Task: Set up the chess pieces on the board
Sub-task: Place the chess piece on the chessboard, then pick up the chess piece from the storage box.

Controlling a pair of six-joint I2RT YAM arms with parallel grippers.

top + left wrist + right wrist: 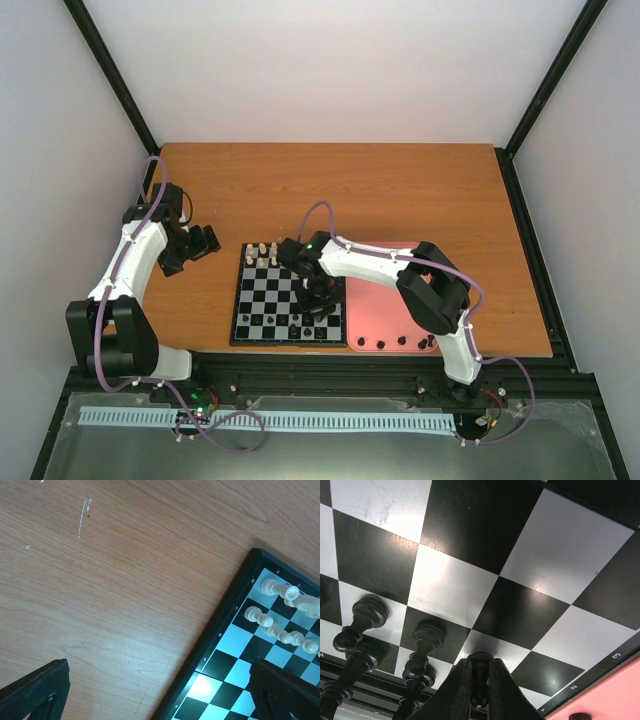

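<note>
A square chessboard with black and pale grey checks and a black rim [262, 300] lies flat on the tabletop, centre frame. Small black chess pieces [422, 652] stand upright near its lower edge. The right claw [480, 662] pinches 1. Others sit in a row to the lower right.

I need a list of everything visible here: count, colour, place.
table: one, brown, under everything
board: one, black and pale checks, table's near edge
tray: one, pink, right of board
white pieces: several, cream, board's far rows
black pieces on board: at least two, near edge
black pieces on tray: about four, near edge
held piece: one, black, in right hand
left hand: open, left of board
right hand: shut on held piece, over board
</note>
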